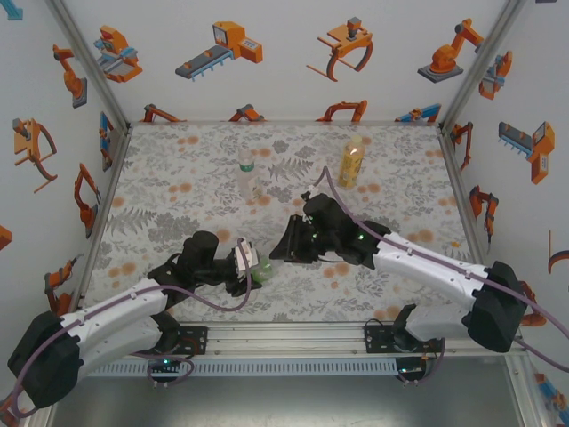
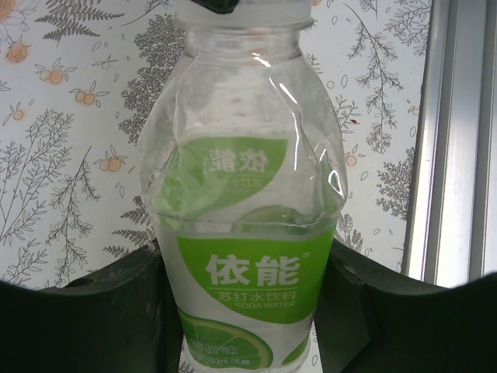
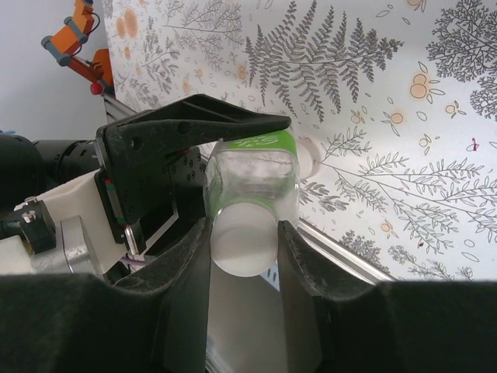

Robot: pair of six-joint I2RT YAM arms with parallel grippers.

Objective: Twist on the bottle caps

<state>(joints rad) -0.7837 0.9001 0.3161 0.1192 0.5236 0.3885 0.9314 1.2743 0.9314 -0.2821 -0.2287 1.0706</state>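
Right gripper (image 3: 245, 233) grips the white cap (image 3: 242, 256) in its jaws, seated at the neck of the soda-water bottle (image 2: 245, 155). The left gripper (image 2: 247, 295) clamps the labelled body, likely bracing it against the twist, near the front edge of the table (image 1: 302, 307).

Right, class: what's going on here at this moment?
The left gripper holds the green-label bottle near the front of the mat. The right gripper is shut on its cap at the neck, apparently to screw it on. The clear bottle and amber bottle stand further back.
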